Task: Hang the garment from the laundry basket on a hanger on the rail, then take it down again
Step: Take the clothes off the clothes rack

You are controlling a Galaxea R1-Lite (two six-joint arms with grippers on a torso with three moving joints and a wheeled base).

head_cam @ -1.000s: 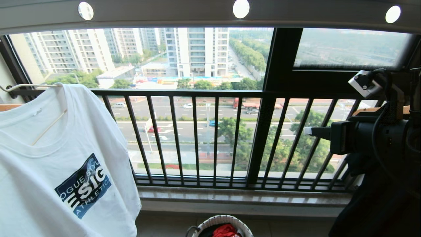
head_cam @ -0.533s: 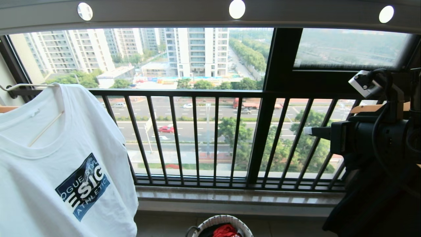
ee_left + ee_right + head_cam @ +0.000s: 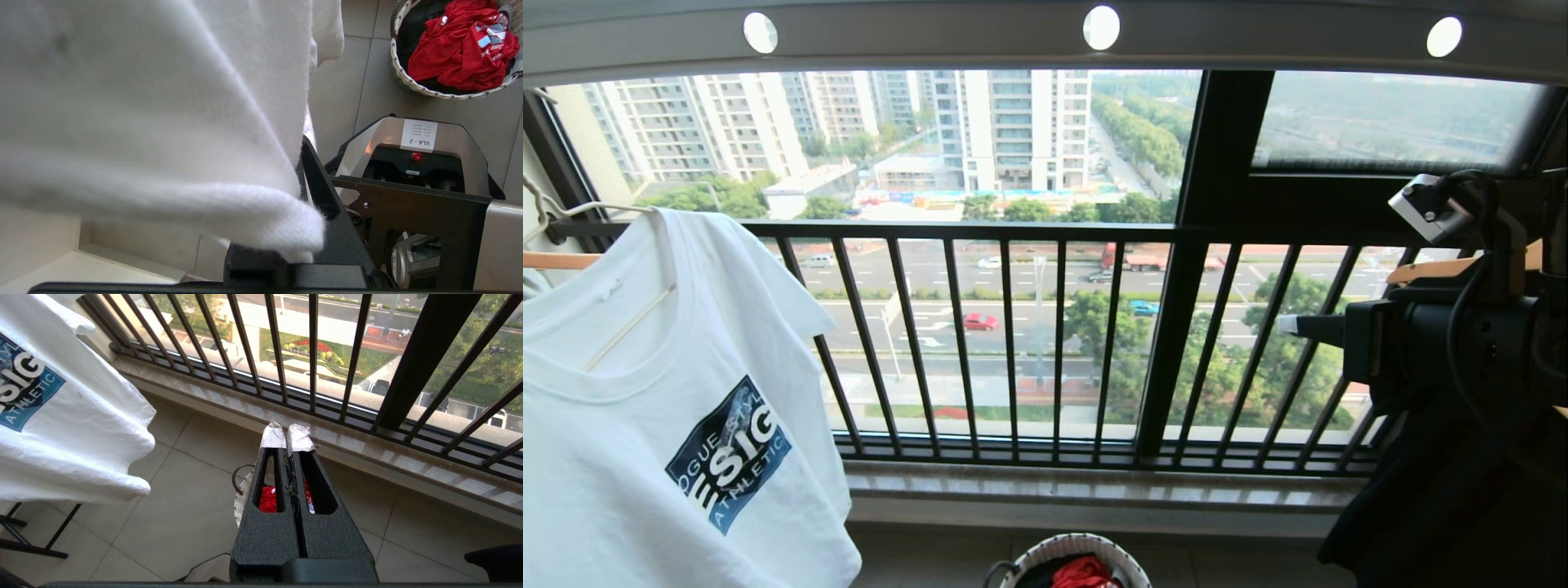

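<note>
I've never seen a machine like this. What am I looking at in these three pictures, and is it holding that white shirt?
It is a wheeled robot with two arms. One picture looks out from its head at a balcony window; the other two come from cameras on its wrists. The white T-shirt hangs on a thin hanger below the overhead rail. The left gripper, shut, is pressed into the shirt's cloth, apparently pinching it. The right gripper is shut on nothing, idle above the laundry basket, which holds a red garment on the floor.
</note>
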